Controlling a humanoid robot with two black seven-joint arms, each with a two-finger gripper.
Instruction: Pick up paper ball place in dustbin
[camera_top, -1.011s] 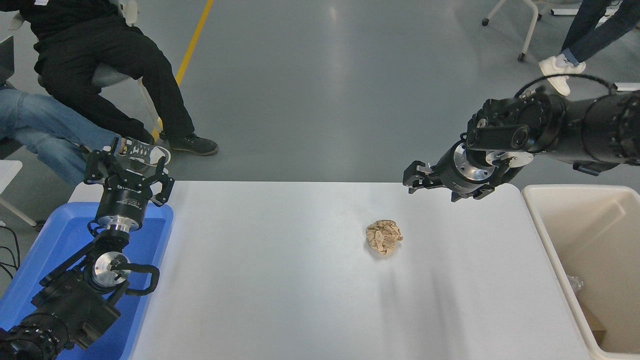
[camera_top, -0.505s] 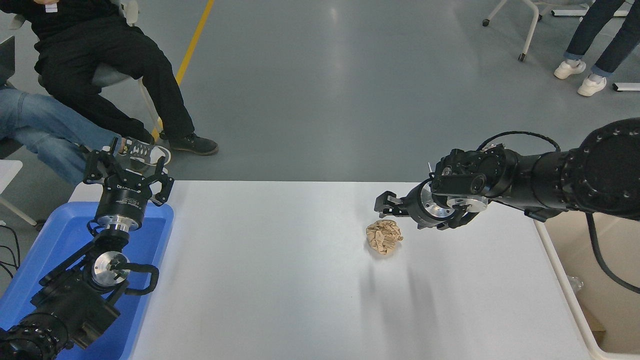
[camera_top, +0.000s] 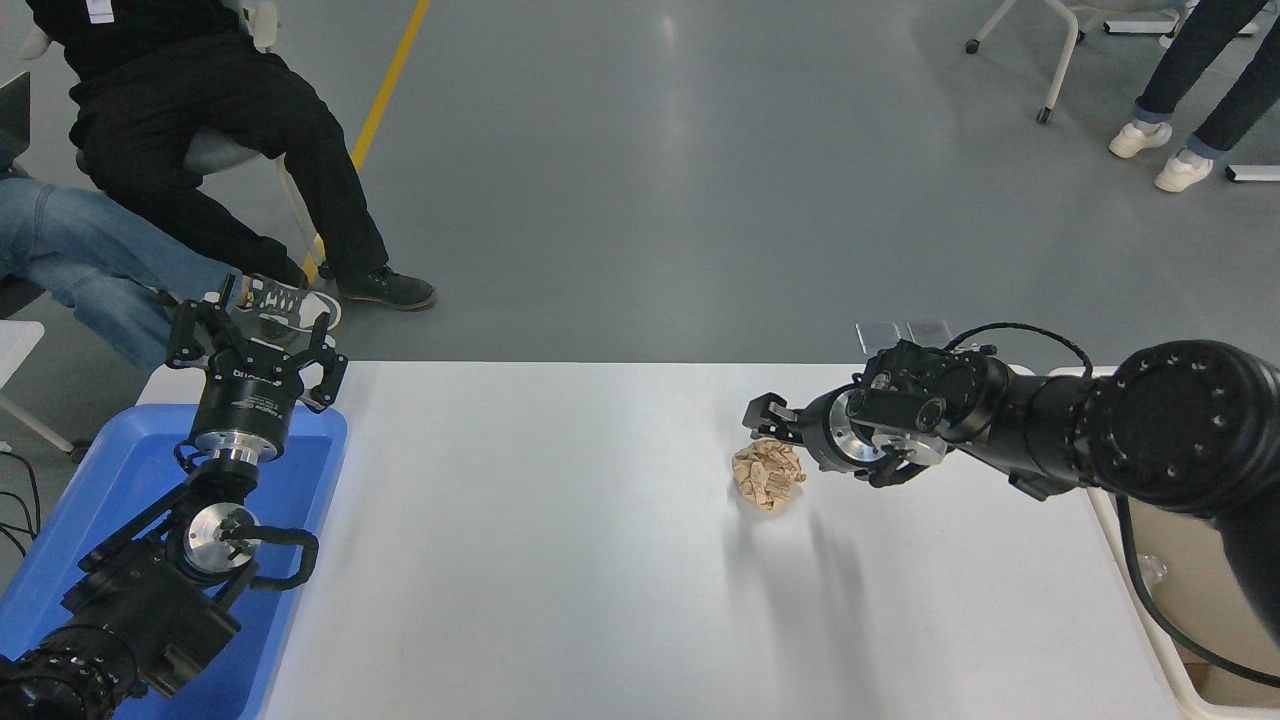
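Observation:
The paper ball (camera_top: 767, 476), a crumpled tan wad, lies on the white table (camera_top: 560, 560) right of centre. My right gripper (camera_top: 766, 424) comes in from the right edge and hovers low at the ball's far side, just above it, open, with nothing between its fingers. The cream dustbin (camera_top: 1162, 652) stands off the table's right end; my right arm covers most of it, so only a strip of rim and inner wall shows. At the lower left, over the blue tray (camera_top: 120, 470), my left gripper (camera_top: 256, 326) stays parked and open.
Two seated people's legs and shoes are at the top left beyond the table's far edge. Another person's legs and a chair base are at the top right. A yellow floor line runs behind the table.
My right arm has swung down and leftward from above the table's far right corner to the paper ball's far side. The ball and the left arm have not moved.

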